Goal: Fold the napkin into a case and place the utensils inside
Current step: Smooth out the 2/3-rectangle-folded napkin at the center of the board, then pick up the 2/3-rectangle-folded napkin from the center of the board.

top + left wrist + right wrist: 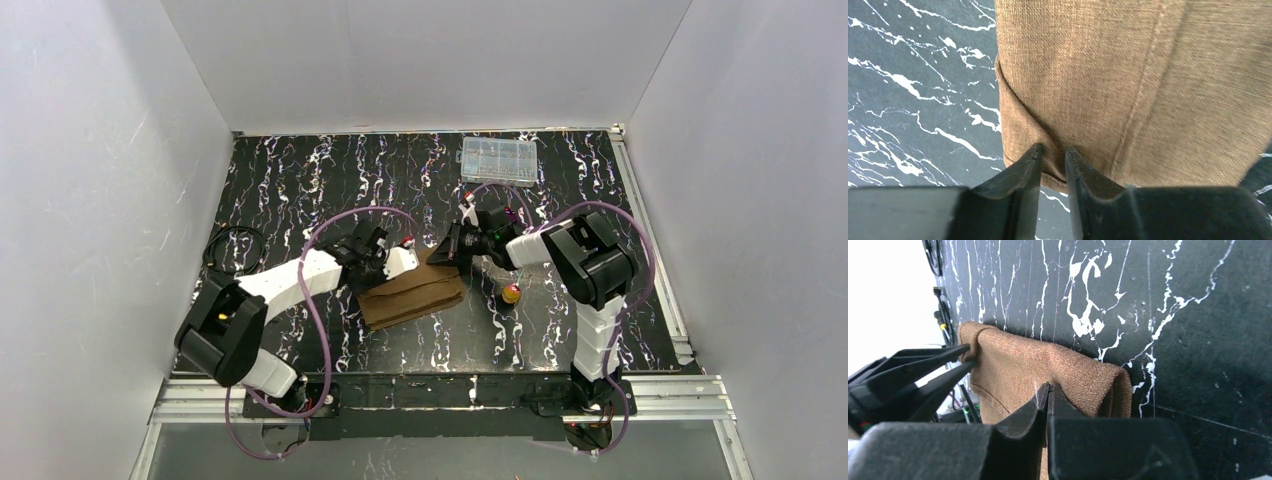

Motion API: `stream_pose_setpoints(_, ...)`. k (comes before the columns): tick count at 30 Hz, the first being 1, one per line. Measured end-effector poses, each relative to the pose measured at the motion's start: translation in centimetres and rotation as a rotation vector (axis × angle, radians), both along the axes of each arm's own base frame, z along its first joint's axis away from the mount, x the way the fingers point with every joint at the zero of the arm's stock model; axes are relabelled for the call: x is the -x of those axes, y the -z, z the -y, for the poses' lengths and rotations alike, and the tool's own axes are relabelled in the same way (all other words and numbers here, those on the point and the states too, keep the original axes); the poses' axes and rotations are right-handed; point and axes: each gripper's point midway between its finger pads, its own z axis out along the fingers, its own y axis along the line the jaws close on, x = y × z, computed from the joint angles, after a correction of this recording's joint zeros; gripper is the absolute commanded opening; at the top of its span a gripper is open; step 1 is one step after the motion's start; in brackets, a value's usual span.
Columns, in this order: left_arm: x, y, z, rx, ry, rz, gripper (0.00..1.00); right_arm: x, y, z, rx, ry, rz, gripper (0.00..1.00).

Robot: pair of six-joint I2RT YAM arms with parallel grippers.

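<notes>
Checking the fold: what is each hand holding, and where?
Right hand pinches the napkin at its edge. Left hand straddles a corner, fingers slightly apart; grip unclear.

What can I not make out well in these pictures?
- Handle of the gold-orange-headed utensil: top external view, too small.
- Contents of the clear box: top external view, too small.
- Far end of the napkin: left wrist view, cut off by the top edge.
- Whether the left gripper grips: its own fingertips hide the contact.
</notes>
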Motion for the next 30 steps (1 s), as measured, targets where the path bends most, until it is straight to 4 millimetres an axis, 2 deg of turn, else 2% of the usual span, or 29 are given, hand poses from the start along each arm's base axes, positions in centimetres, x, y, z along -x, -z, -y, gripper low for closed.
stream_pose_setpoints(2,0.5,-0.8,-0.1,0.013,0.006,-0.005,0.28,-0.1,-0.1,0.2,0.021,-0.005,0.025,0.09)
stream_pose_setpoints(4,0.9,-1.5,-0.1,0.025,0.015,-0.008,0.36,0.1,-0.2,0.4,0.044,-0.01,0.039,0.1)
stream_pose_setpoints(6,1.3,-1.9,0.0,0.029,0.024,-0.018,0.5,0.2,-0.7,0.8,0.075,-0.011,0.055,0.11)
stream_pose_setpoints(8,1.4,-2.4,0.0,0.031,0.038,-0.025,0.53,0.4,-1.4,1.1,0.098,-0.017,0.069,0.12)
stream_pose_setpoints(9,1.6,-2.6,0.2,0.036,0.047,-0.035,0.68,0.3,-2.0,1.1,0.106,-0.019,0.081,0.12)
stream_pose_setpoints(10,1.8,-3.0,0.3,0.045,0.061,-0.043,0.7,0.1,-2.9,0.8,0.106,-0.026,0.102,0.12)
stream_pose_setpoints(14,3.0,-4.9,0.9,0.092,0.133,-0.061,0.71,0.0,-5.7,-1.3,0.079,-0.067,0.171,0.11)
stream_pose_setpoints(18,5.6,-6.4,1.2,0.162,0.296,-0.056,0.7,1.9,-6.8,-4.6,0.058,-0.146,0.199,0.11)
stream_pose_setpoints(24,11.1,-5.2,-0.1,0.2,0.637,0.007,0.66,4.8,-5.5,-9.4,0.049,-0.27,0.184,0.1)
stream_pose_setpoints(27,11.9,-4.3,0.0,0.196,0.75,0.032,0.61,5.7,-4.8,-10.8,0.05,-0.31,0.179,0.09)
stream_pose_setpoints(30,11.9,-3.6,0.4,0.197,0.826,0.053,0.58,6.5,-4.3,-11.4,0.051,-0.335,0.172,0.08)
